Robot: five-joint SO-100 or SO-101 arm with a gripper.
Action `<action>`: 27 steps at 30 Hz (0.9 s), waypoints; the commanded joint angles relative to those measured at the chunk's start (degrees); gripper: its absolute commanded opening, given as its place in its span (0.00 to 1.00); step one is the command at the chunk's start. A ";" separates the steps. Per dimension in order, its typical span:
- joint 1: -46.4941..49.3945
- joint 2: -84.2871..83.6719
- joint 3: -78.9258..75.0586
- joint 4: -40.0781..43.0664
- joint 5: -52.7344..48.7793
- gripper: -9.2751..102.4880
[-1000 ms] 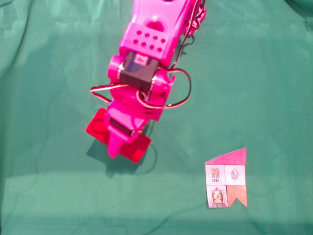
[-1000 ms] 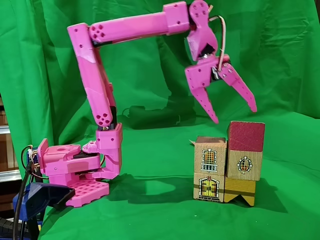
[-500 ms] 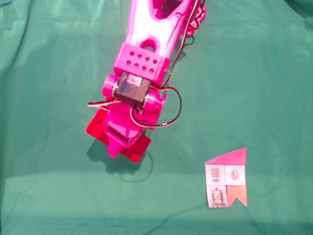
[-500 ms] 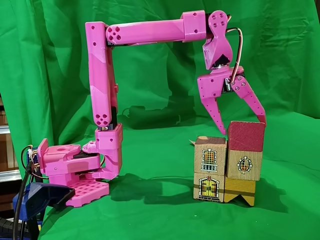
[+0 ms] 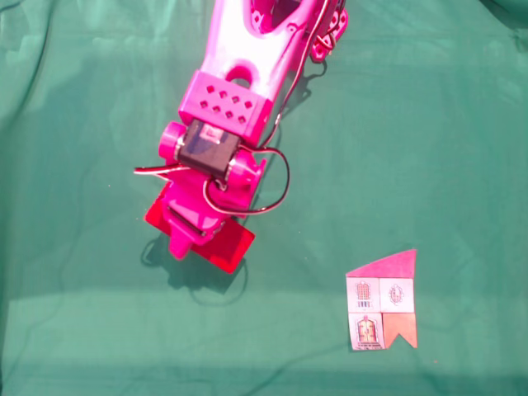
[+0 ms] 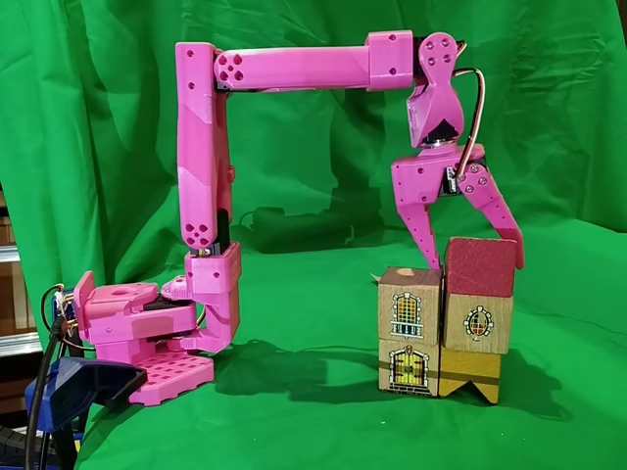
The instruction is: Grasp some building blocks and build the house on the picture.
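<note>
From the side fixed view, the magenta arm point(image 6: 294, 67) reaches out level from its upright link and drops the gripper point(image 6: 477, 264) straight down onto the stacked house point(image 6: 446, 328). Its 2 fingers are spread and straddle the dull red roof block point(image 6: 480, 267): one finger point(image 6: 423, 235) runs down the block's left face, into the corner above the lower left column, and the other point(image 6: 502, 225) comes down the right face. Whether the pads actually press the wood I cannot tell; the jaws look spread about the block rather than clamped.

The house stands on the green cloth point(image 6: 294, 411), toward its front right as that view shows it. It is 2 columns side by side and touching: on the left, a window cube point(image 6: 409, 306) sits on a door cube point(image 6: 409, 366); on the right, a notched yellowish piece point(image 6: 470, 372) carries a cube with an oval window point(image 6: 478, 324), and the roof block tops that.

In the fixed view from above, the arm covers most of the stack; bright red roof point(image 5: 233, 245) shows past the gripper point(image 5: 188, 238), left of the cloth's middle. The picture point(image 5: 382, 302) lies flat and well apart, near the lower right corner of the cloth point(image 5: 429, 124).
</note>
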 commanded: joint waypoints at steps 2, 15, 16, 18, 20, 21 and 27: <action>0.09 0.44 -2.02 -0.26 -0.35 0.37; -0.35 0.35 -2.02 -0.26 -0.26 0.37; -0.35 0.35 -2.02 -0.26 -0.26 0.37; -0.35 0.35 -2.11 -0.26 -0.18 0.37; -0.35 0.35 -2.64 -0.26 0.18 0.37; -0.35 0.26 -3.16 -0.26 0.26 0.37; -0.44 -0.97 -4.39 -0.26 0.35 0.37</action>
